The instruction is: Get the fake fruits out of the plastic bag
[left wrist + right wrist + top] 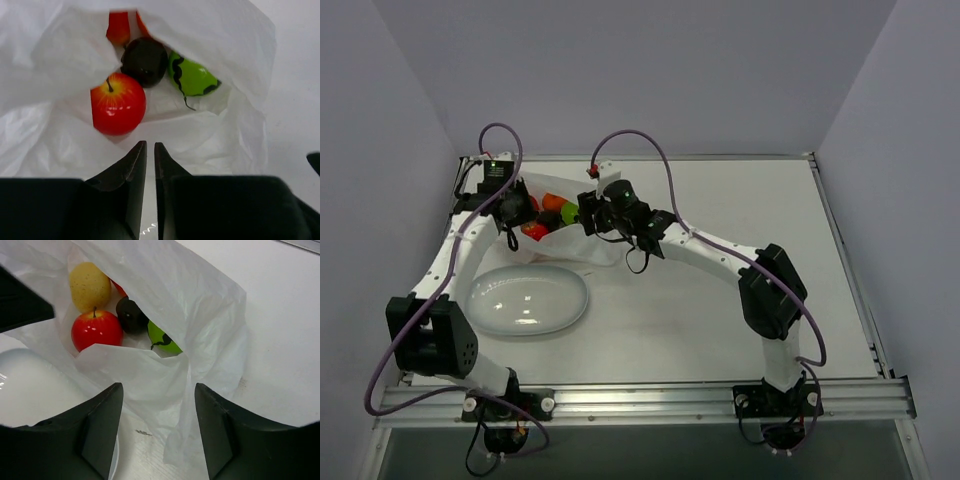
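Extraction not yet begun: the fake fruits (145, 60) lay inside the plastic bag (200, 305) on the desk (720, 310) — left claw (150, 145) closed together at its mouth, right claw (157, 387) spread apart. The next move looked like closing the right claw on the bag.

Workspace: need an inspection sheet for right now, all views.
Surface: white table; white plate by the left arm, nothing on it.
Job's things: plastic bag with its mouth open; red apple, dark fruit, green fruit, yellow fruit and orange fruit all inside.
Clutter: nothing seen.
Grippers: left pincer closed to a slit at the bag's near edge, pinch on film unclear; right pincer open, straddling a bag fold, holding nothing.
Cables: purple cables loop above both arms.
Surroundings: grey walls; metal rail at near edge.
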